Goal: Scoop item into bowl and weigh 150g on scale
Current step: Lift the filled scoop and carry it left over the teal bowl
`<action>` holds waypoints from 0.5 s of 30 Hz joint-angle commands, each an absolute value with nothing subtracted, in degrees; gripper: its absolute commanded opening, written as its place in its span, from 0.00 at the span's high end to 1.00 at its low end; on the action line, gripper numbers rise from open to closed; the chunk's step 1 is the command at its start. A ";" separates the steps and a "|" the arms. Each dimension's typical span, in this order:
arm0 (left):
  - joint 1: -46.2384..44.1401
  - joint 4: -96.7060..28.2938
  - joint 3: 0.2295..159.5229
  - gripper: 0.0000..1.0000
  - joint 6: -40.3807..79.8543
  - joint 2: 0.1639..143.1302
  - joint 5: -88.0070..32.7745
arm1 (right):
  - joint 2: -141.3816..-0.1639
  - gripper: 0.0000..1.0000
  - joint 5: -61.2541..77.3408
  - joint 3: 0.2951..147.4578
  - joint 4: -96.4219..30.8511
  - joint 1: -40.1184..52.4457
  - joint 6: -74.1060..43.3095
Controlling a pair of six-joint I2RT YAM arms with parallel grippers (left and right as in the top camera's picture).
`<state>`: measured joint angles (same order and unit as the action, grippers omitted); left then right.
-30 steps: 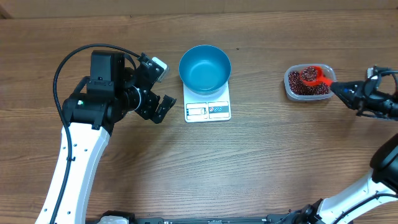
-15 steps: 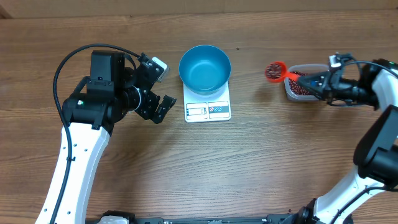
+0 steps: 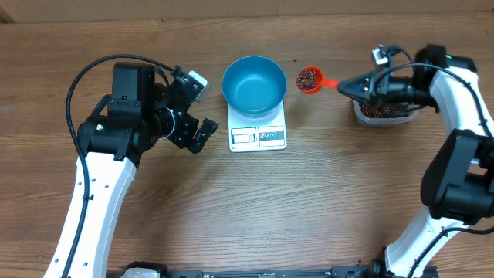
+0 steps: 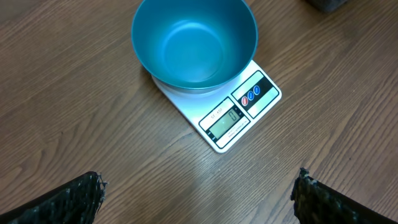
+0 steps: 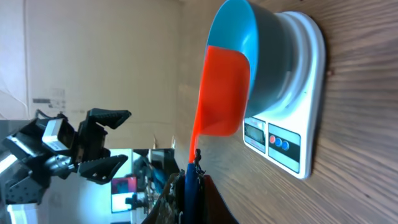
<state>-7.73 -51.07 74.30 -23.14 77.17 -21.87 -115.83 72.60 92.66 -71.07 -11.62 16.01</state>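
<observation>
loaded scoop just short of the bowl's rim

in the overhead view the right gripper (image 3: 361,86) is pinched tight on the thin handle of an orange-red plastic scoop (image 3: 309,79). the handle's long axis runs almost level across the upper right of the frame, with the round cup at its left end. the cup carries a small heap of dark red-brown beans (image 3: 308,77), loose and oval. the bowl (image 3: 254,83) lies just left of the cup, near but not touching. it is deep, round, glossy blue plastic, and empty. it sits on the back of the flat white scale (image 3: 258,136), display and buttons toward the frame's bottom. more beans fill the clear tub (image 3: 382,116) under the right wrist. the left gripper (image 3: 202,106) hangs spread wide and empty over the wood-grain table (image 3: 255,208), left of the scale. the right arm seems placed to carry the cup leftward over the rim and tip it.
</observation>
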 commanded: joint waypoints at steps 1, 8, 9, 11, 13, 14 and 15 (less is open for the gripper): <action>-7.53 -50.94 74.22 0.01 -24.69 77.58 -21.87 | -115.90 0.96 70.74 96.23 -69.76 -8.86 10.41; -7.53 -50.94 74.22 0.01 -24.69 77.58 -21.87 | -115.90 0.96 64.12 100.53 -66.72 -3.33 3.95; -7.53 -50.94 74.22 0.01 -24.69 77.58 -21.87 | -115.90 0.96 62.24 101.14 -66.30 -2.46 2.72; -7.53 -50.94 74.22 0.01 -24.69 77.58 -21.89 | -115.90 0.96 58.98 102.15 -65.82 -0.89 1.13; -7.53 -50.94 74.22 0.01 -24.69 77.58 -21.89 | -115.90 0.96 54.46 103.48 -65.52 1.34 -0.27; -7.53 -50.94 74.22 0.00 -24.69 77.58 -21.87 | -115.90 0.96 53.54 103.77 -65.56 1.80 -0.27; -7.53 -50.94 74.22 0.00 -24.69 77.58 -21.87 | -115.90 0.96 51.48 104.44 -65.63 2.87 -0.27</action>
